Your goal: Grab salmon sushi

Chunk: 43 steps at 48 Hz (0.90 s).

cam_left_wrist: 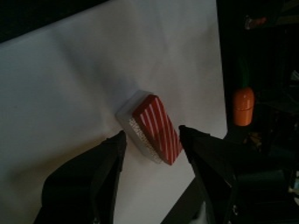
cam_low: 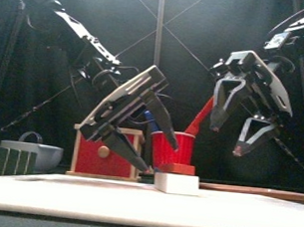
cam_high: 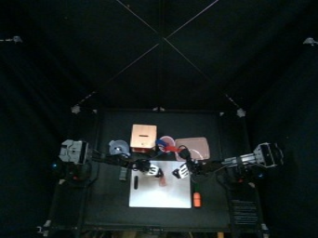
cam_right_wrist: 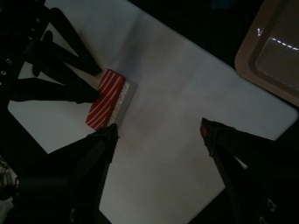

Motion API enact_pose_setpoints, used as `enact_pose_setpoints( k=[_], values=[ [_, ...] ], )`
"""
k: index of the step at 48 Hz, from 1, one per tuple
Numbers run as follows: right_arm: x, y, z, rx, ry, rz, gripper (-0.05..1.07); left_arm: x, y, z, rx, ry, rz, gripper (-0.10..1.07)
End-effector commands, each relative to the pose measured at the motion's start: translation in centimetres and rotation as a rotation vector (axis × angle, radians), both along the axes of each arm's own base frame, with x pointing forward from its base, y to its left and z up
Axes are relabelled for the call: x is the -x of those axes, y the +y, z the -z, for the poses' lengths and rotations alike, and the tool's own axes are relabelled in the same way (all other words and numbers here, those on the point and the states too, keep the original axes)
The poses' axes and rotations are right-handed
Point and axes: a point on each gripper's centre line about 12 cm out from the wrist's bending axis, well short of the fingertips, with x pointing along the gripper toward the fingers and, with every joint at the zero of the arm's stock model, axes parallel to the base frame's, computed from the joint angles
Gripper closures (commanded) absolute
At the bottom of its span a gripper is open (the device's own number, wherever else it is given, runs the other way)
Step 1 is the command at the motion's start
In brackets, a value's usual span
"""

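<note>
The black table (cam_high: 87,191) carries a white mat (cam_high: 165,189) at its middle, and behind the mat stand a brown box (cam_high: 143,133) and a pinkish tray (cam_high: 199,147). On the mat, toward its back edge, lies the salmon sushi (cam_left_wrist: 156,129), a red-and-white striped slice on a white block of rice. The left gripper (cam_left_wrist: 156,150) reaches down from the left with its jaws apart, both to the left of the sushi and close to it, though it is hard to tell whether they touch. The right gripper (cam_right_wrist: 159,140) hangs above the mat to the right of the sushi, jaws spread wide and holding nothing. An orange carrot-like toy (cam_high: 196,199) lies near the mat's right front corner, well apart from the sushi.
</note>
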Motion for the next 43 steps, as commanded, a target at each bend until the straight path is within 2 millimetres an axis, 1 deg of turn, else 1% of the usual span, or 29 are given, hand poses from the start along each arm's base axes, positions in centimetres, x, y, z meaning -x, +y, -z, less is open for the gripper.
enact_pose_setpoints(
  k=[1,5,15,25,33,43],
  values=[
    [-0.2,0.0,-0.5,0.000,-0.018,-0.002,-0.01,-0.7,0.3,-1.1,-0.006,-0.032,-0.001,0.11],
    [-0.2,0.0,-0.4,0.002,-0.015,-0.003,-0.01,-0.6,0.3,-1.2,-0.017,-0.038,0.005,0.11],
    [-0.3,0.1,-0.4,-0.003,-0.021,-0.003,-0.01,-0.4,0.4,-2.6,-0.081,-0.071,0.053,0.11],
    [-0.2,0.2,-0.5,0.000,-0.030,-0.018,-0.01,0.4,0.5,-4.0,-0.175,-0.105,0.123,0.11],
    [-0.3,0.3,-0.6,0.013,-0.035,-0.027,-0.01,1.5,0.7,-4.1,-0.271,-0.114,0.186,0.11],
    [-0.4,0.5,-0.7,0.007,-0.050,-0.039,-0.01,2.3,1.1,-4.9,-0.389,-0.163,0.233,0.11]
  ],
)
